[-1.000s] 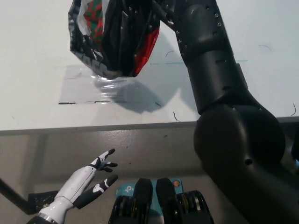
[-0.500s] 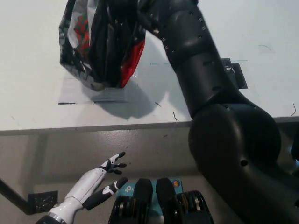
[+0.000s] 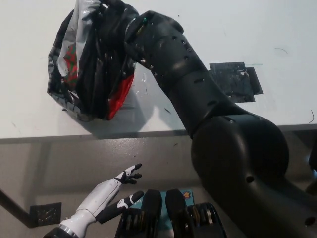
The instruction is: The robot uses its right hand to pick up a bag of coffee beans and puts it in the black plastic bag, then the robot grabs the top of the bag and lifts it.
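Observation:
The black plastic bag (image 3: 86,74) hangs over the white table (image 3: 237,29) near its front left, gathered at the top. Through its translucent side a red and green coffee bean bag (image 3: 72,58) shows, with a red patch low down. My black right hand (image 3: 115,15) is shut on the top of the black bag, holding it up; the fingers are mostly buried in the plastic. My white left hand (image 3: 106,196) rests open below the table edge at the lower left, touching nothing.
A dark square patch (image 3: 233,82) lies flat on the table to the right of my arm. The table's front edge (image 3: 99,136) runs across the middle of the view, with grey floor below. A small dark mat (image 3: 44,214) lies on the floor at lower left.
My right arm has swung left and toward the table's front edge, carrying the black bag with it. The dark patch on the table is now uncovered. My left hand has drifted slightly right.

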